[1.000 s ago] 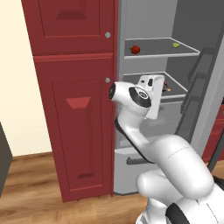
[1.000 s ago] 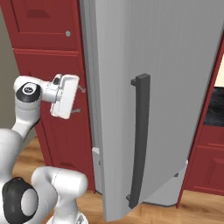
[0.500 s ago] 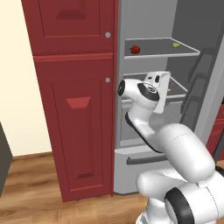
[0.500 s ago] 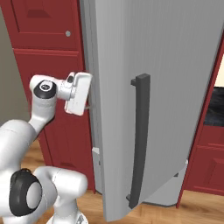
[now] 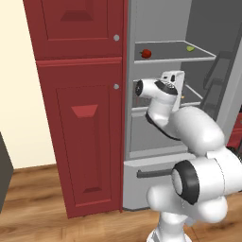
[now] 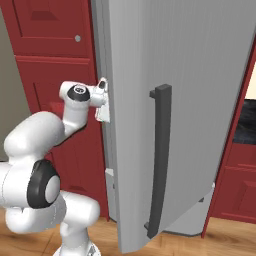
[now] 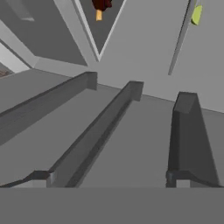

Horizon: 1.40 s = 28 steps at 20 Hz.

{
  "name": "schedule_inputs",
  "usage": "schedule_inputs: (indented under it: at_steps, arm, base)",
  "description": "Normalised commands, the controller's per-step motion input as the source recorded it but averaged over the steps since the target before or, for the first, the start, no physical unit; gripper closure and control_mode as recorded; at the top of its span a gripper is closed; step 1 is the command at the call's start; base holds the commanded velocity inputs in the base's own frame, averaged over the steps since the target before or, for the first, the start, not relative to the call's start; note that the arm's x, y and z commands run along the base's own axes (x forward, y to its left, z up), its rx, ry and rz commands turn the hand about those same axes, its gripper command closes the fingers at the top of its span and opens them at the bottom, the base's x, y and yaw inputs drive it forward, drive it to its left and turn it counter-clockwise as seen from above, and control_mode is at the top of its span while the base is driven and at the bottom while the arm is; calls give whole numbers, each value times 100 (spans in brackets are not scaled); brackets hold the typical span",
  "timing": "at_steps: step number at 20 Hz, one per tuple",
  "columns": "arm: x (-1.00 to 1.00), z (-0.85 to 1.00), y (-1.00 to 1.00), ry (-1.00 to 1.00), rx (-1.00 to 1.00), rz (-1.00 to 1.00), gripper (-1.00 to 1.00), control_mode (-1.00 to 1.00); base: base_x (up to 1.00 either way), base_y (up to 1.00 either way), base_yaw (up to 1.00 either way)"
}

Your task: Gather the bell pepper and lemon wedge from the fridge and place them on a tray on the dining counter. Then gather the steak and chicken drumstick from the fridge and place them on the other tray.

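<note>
A red bell pepper (image 5: 145, 53) lies at the left of the fridge's upper glass shelf (image 5: 170, 57), and a yellow-green lemon wedge (image 5: 190, 48) lies at its right. My gripper (image 5: 176, 86) is inside the open fridge at the level of the shelf below, under both of them. In the hand view the gripper (image 7: 109, 178) is open, its fingertips (image 7: 41, 177) wide apart with nothing between them. That view has the chicken drumstick (image 7: 101, 5) at the top and the lemon wedge (image 7: 197, 15) at the top right. The steak and trays are out of view.
The open grey fridge door (image 6: 175, 110) with its dark handle (image 6: 159, 160) stands to the right of the arm. Dark door racks (image 7: 109, 127) run ahead of the hand. Red cabinets (image 5: 80, 118) flank the fridge on the left. A drawer front (image 5: 151, 165) sits low in the fridge.
The arm has swung right and forward, carrying the hand from in front of the red cabinet into the fridge opening. The jaws have stayed open.
</note>
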Motion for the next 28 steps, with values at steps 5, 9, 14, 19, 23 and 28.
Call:
schedule_inputs:
  at_steps: [5, 9, 14, 19, 23, 28]
  arm:
    - [92, 0, -22, 1, -2, 0, -100, -100]
    - [-4, 0, -40, 0, -8, -11, -100, -100]
    - [-61, -3, -76, 0, -7, -24, -100, -100]
    - [-88, -14, -100, 0, -2, -31, -100, -100]
    - [-96, -7, -100, -3, 0, -29, -100, -100]
    - [-92, 1, -95, -9, 0, -25, -100, -100]
  base:
    - [0, 0, 0]
    - [0, 0, 0]
    - [0, 0, 0]
    - [0, 0, 0]
    - [0, 0, 0]
    - [0, 0, 0]
